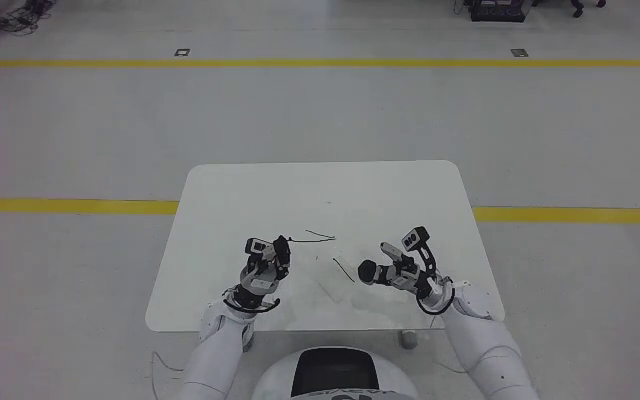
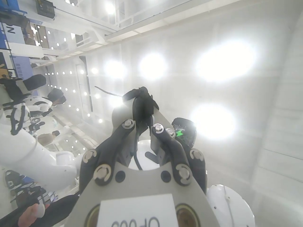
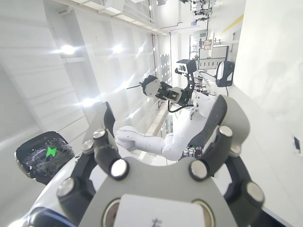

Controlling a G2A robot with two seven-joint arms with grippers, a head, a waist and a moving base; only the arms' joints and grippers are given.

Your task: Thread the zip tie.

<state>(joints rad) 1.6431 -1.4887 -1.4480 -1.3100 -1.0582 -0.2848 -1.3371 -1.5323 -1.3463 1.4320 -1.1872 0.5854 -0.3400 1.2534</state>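
My left pincer (image 2: 140,96) pinches one end of the zip tie (image 2: 106,91) above the worktop (image 1: 400,190). My right pincer (image 3: 163,103) is spread wide. The tie looks thin, light and bendy, so I'd grab near its tip.

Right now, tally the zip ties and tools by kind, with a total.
Loose zip ties on the table: 2
Held zip tie, in the left tool: 1
Tools, counting the right tool: 2
Total: 5
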